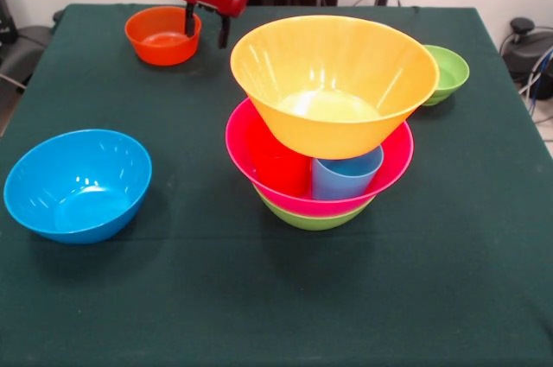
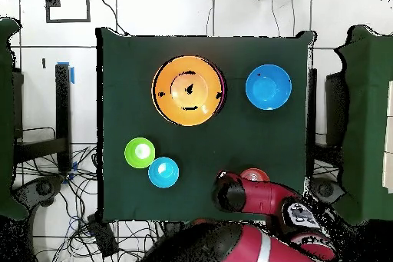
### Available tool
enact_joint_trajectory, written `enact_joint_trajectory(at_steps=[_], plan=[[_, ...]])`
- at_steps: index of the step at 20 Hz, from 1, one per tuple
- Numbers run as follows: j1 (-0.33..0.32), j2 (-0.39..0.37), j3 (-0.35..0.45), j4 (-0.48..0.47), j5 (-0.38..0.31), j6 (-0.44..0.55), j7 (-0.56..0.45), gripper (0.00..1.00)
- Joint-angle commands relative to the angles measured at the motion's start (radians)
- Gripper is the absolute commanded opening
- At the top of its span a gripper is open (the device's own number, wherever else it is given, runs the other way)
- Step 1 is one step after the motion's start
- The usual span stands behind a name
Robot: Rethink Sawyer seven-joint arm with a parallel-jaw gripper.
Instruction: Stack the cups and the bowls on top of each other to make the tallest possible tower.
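Nearest my front camera sits a medium blue bowl [image 1: 78, 184], alone on the dark green cloth of the worktop [image 1: 276, 298]. Beside it at the centre stands the tower [image 1: 324, 121]: a green bowl [image 1: 313, 218] at the bottom, a large pink bowl [image 1: 320, 168] nested in it, and a red cup [image 1: 281, 168] and a light blue cup [image 1: 346, 175] standing upright inside the pink one. A yellow-orange bowl [image 1: 333, 82] rests on those cups.

Further back, a small orange bowl [image 1: 162, 35] sits by the far edge, with the gripper [image 1: 206, 28] hanging just beside it, its two dark fingers parted and holding nothing. A small green bowl [image 1: 448, 73] lies behind the tower. From overhead I also see a small blue bowl [image 2: 163, 172] touching, I think, that green one.

Around the worktop are pale walls, a light tiled floor, and tangled cables [image 2: 84, 197].
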Motion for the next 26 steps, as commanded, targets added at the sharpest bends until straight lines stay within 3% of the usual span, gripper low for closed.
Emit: enact_joint_trajectory(at_steps=[1,5,9,16,19,20,26], plan=[[0.058,0.062,-0.015,-0.117,-0.044,-0.062,0.071,1.0],[0.101,0.081,-0.071,-0.151,-0.045,-0.071,0.068,1.0],[0.098,0.081,-0.073,-0.164,-0.052,-0.059,0.05,1.0],[0.075,0.089,-0.049,-0.17,-0.061,-0.09,0.042,1.0],[0.029,0.079,0.003,-0.154,-0.081,-0.101,0.025,1.0],[0.012,0.074,0.023,-0.148,-0.089,-0.106,0.018,0.0],[-0.048,0.068,0.102,-0.128,-0.062,-0.079,0.034,0.0]])
